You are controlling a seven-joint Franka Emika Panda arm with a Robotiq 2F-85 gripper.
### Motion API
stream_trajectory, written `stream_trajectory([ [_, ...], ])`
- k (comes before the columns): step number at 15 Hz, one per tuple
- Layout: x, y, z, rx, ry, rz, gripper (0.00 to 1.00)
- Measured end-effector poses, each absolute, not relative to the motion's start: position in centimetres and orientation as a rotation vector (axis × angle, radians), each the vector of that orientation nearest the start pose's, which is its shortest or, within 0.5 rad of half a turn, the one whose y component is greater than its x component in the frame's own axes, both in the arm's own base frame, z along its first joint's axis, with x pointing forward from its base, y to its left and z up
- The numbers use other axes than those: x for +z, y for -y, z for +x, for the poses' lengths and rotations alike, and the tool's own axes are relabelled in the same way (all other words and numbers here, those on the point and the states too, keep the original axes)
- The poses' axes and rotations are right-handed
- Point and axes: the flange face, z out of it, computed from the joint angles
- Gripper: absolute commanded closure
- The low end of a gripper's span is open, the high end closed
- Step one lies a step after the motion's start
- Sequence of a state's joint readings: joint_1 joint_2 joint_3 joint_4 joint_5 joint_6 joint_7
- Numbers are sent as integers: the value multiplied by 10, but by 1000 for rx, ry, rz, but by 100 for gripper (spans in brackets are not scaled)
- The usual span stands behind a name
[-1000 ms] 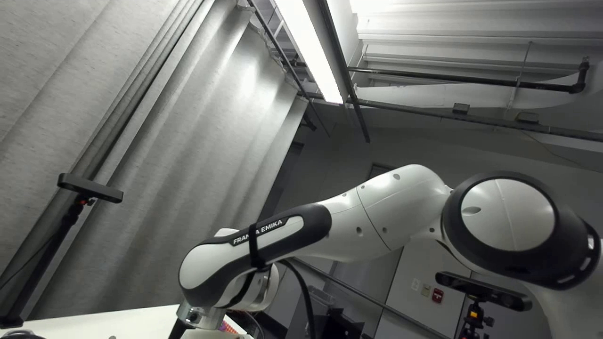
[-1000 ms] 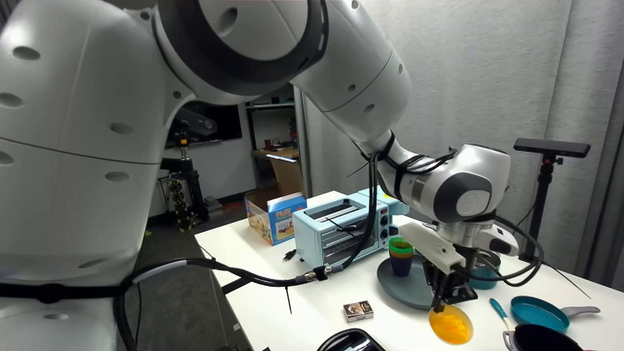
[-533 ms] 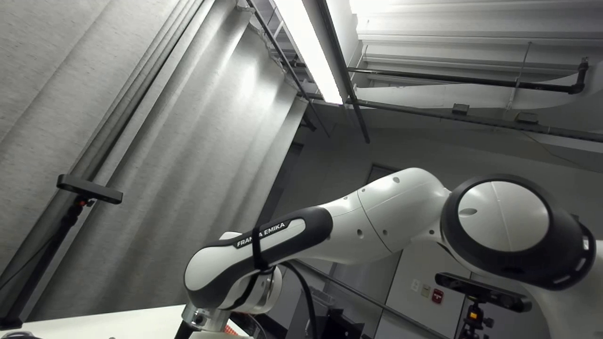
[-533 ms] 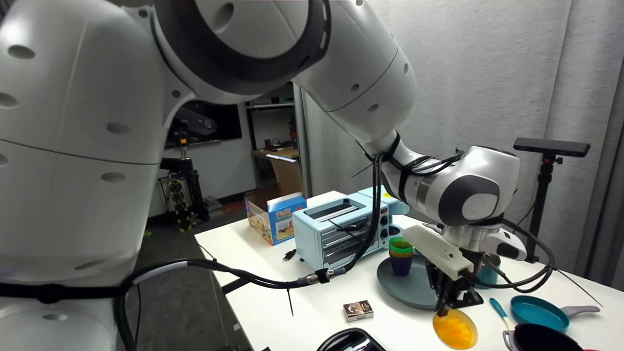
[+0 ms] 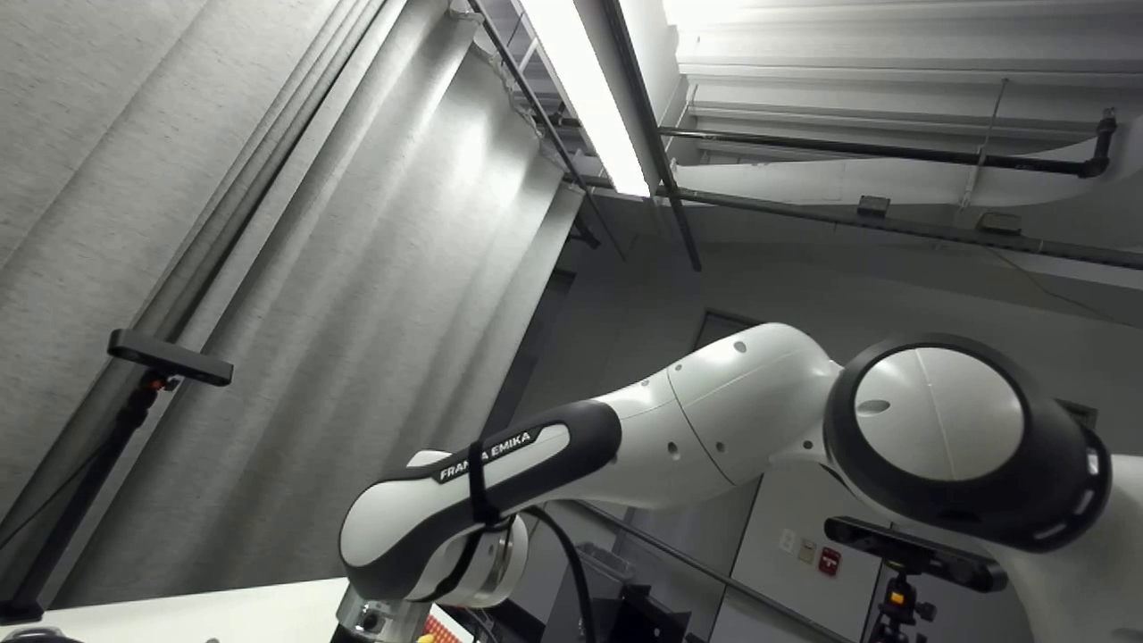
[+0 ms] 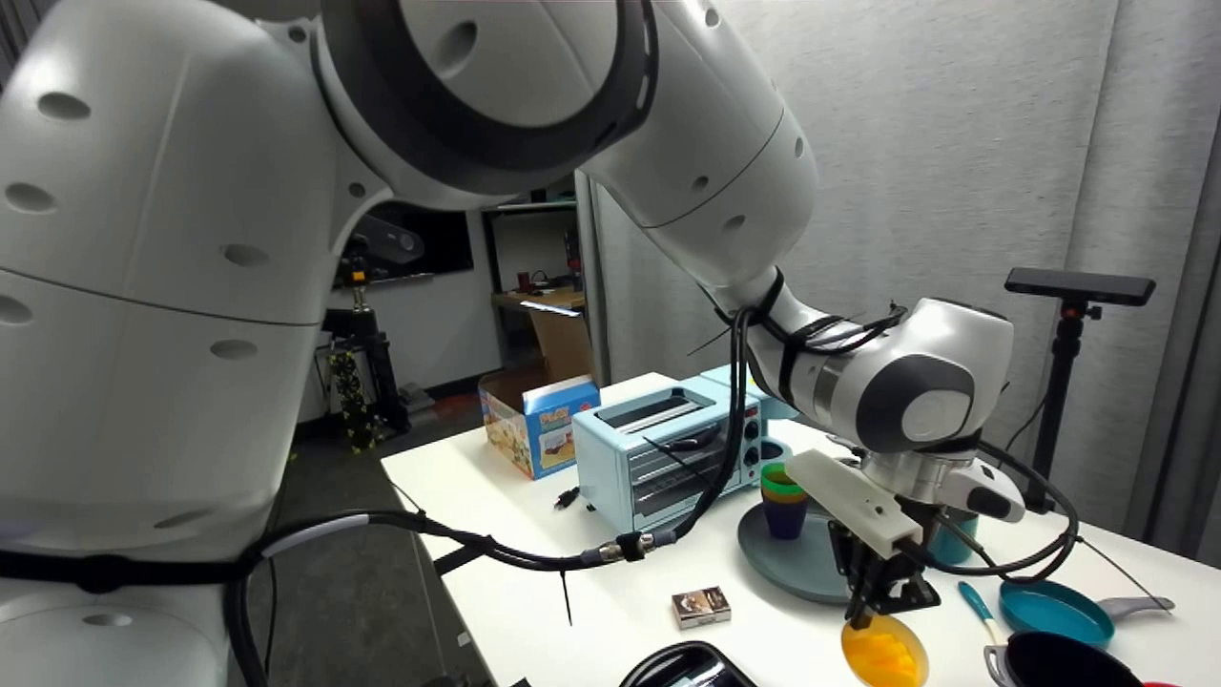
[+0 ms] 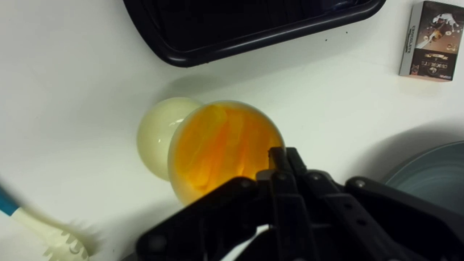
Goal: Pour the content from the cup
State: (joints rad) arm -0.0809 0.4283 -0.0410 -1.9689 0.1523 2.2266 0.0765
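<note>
Wrist view gives us the closest look: our gripper [image 7: 286,155] pinches the rim of the cup [image 7: 182,194], its two fingertips pressed together with the cup's wall between. We see orange content [image 7: 224,145] inside the cup, which covers part of a pale round object [image 7: 156,143]; we cannot tell whether the two touch. Above them in that view we find a black tray [image 7: 275,40], with a chocolate box [image 7: 435,40] at upper right, a grey plate [image 7: 435,174] at the right edge and a toothed pasta server [image 7: 59,241] at lower left.

In an exterior view we make out the cup just in front of the plate, looking tilted, its opening in plain sight; whether its base meets the bench [image 6: 534,611] we cannot tell. To its right we have a teal pan [image 6: 1054,611] and a black pot [image 6: 1064,660], and stacked cups [image 6: 784,510] stand on the plate. Farther back we see a light-blue toaster oven [image 6: 610,463] beside a blue box [image 6: 548,434], both on the bench. In both exterior views our white arm [image 5: 723,429] slopes down.
</note>
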Motion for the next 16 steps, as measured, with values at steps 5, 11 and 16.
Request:
stream_trajectory([
  [5,223,62,591,284,-444,-2966,99],
  [11,223,93,592,227,-524,-2841,99],
  [16,222,126,589,171,-574,-2743,99],
])
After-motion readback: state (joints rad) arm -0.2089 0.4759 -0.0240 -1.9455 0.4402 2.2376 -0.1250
